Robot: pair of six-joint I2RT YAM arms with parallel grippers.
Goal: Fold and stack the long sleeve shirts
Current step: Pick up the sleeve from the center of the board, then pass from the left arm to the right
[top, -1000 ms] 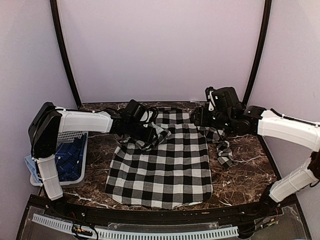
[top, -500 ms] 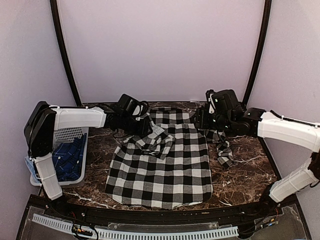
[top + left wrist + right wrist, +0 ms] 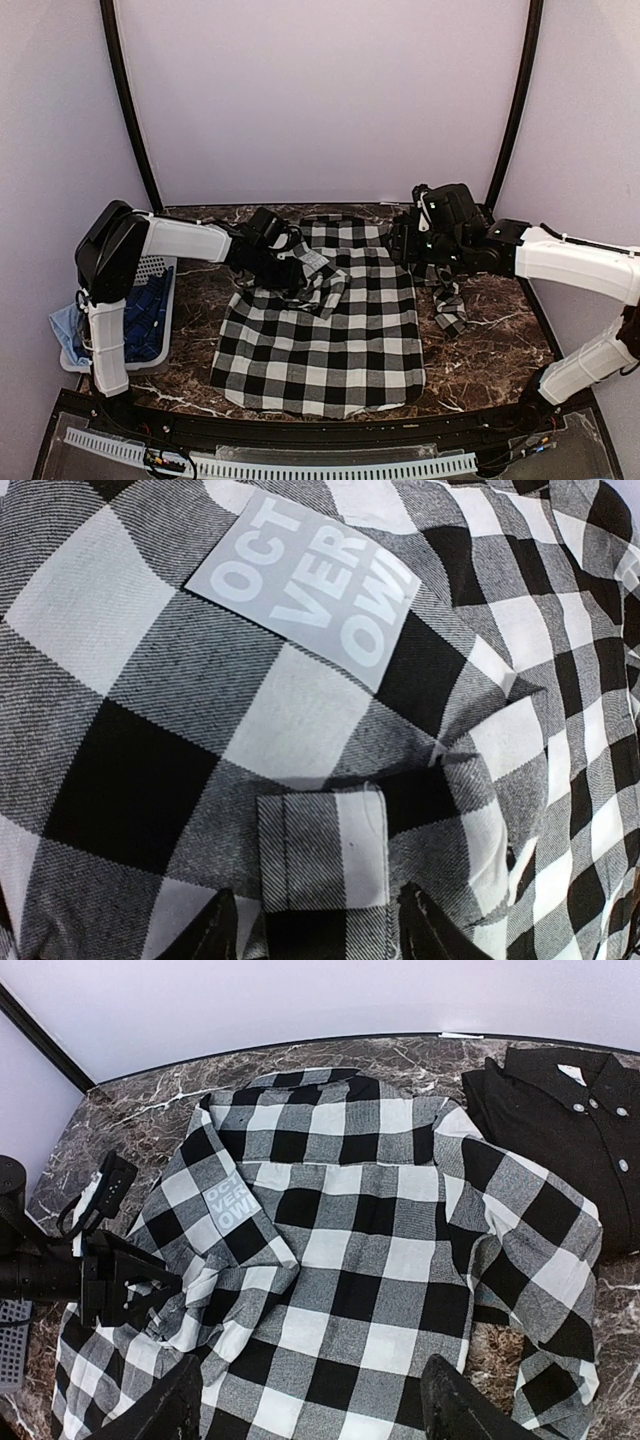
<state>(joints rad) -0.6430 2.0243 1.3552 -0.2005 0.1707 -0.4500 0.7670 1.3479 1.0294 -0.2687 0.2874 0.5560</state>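
A black-and-white checked long sleeve shirt (image 3: 330, 335) lies spread on the marble table. Its left sleeve is folded in over the body, and a grey patch with white letters (image 3: 305, 580) faces up. My left gripper (image 3: 297, 275) hovers low over that sleeve. It is open, with its fingertips (image 3: 215, 930) either side of the cuff tab (image 3: 322, 845), not pinching it. The right sleeve (image 3: 448, 302) trails off to the right. My right gripper (image 3: 315, 1415) is open above the shirt's right shoulder, holding nothing. A black shirt (image 3: 570, 1110) lies folded at the back right.
A white perforated basket (image 3: 152, 270) with blue cloth (image 3: 135, 325) in it stands at the table's left edge, under the left arm. Black poles and pale walls close in the back and sides.
The left gripper has opened and let go of the left sleeve, which now rests folded over the body. The left arm drew back and came in again. The right arm barely moved.
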